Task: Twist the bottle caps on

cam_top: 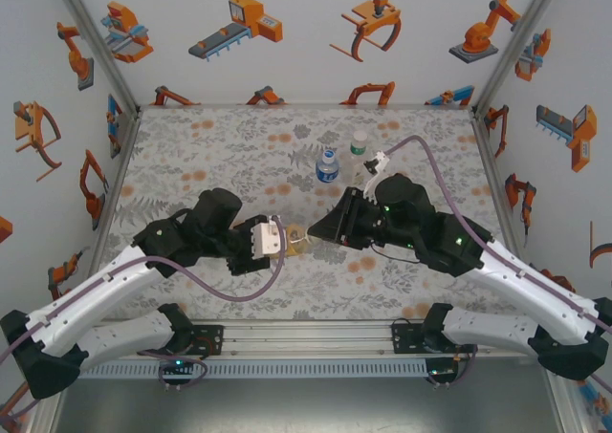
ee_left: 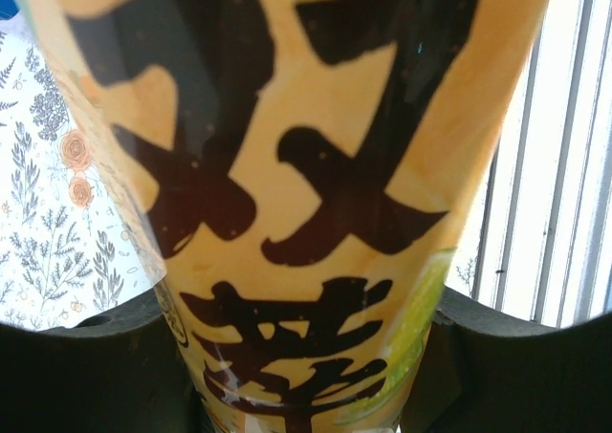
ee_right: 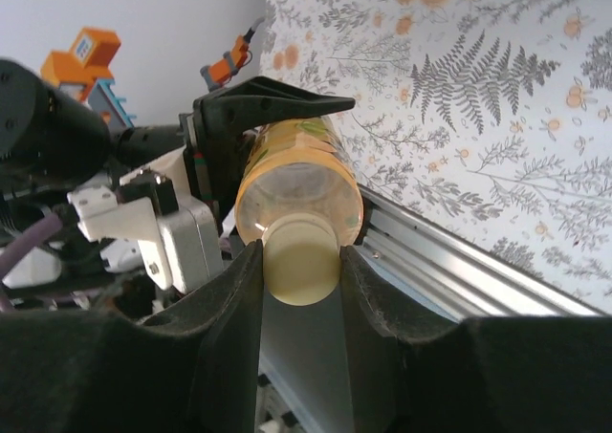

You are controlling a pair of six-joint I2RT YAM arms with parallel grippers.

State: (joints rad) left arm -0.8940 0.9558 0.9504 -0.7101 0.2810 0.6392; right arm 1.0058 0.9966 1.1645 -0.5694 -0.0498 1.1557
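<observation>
The yellow bottle is showing bold dark characters on an orange-yellow label, and a pale cream cap is sitting on its neck. It is lying sideways above the middle of the flowered mat, between the 2 arms. The left gripper is clamping the bottle's body, while the right gripper is pinching the cap (a finger pressing each side). The blue-labelled bottle and the green-labelled bottle are standing upright farther back, well apart from both grippers.
</observation>
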